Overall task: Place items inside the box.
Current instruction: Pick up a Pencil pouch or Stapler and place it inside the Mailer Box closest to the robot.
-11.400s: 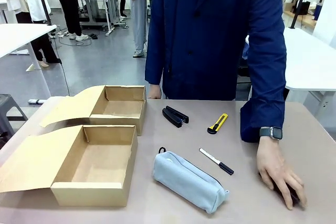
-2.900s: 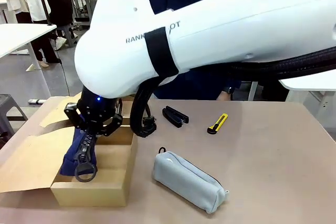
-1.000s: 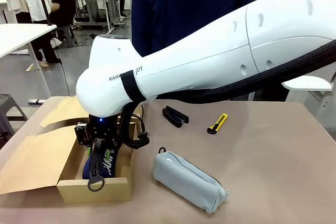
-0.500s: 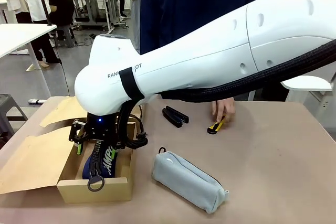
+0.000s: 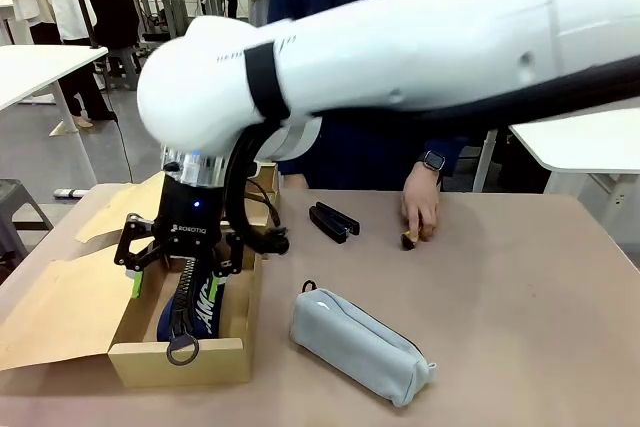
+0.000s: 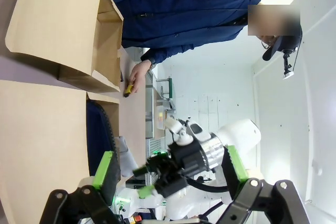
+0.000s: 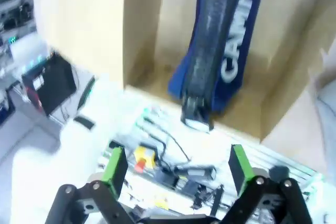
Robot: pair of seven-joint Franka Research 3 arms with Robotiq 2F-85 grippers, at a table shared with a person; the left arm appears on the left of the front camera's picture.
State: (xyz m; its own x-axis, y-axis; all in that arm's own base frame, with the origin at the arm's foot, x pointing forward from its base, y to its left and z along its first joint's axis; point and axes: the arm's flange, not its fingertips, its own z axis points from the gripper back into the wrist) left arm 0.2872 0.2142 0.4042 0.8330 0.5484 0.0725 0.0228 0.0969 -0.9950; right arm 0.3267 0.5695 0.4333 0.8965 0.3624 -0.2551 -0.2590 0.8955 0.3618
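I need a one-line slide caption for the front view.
Right gripper, jaws open, above the navy pouch in the near box; the person's hand on the utility knife.

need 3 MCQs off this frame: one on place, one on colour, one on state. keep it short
1. Where is the navy fabric pouch with white lettering?
A. On the floor
B. On a shelf
C. Inside the near brown cardboard box

2. What colour is the soft zip pouch lying on the table?
A. Light grey-blue
B. Red
C. Yellow

3. What state is the right end effector in?
A. Shut on the navy pouch
B. Open, above the navy pouch
C. Shut, empty

Answers:
1 C: the front and right wrist views show the pouch lying between the box walls.
2 A: the front view shows it pale grey-blue.
3 B: both green-padded fingers stand spread apart, with the pouch below them.
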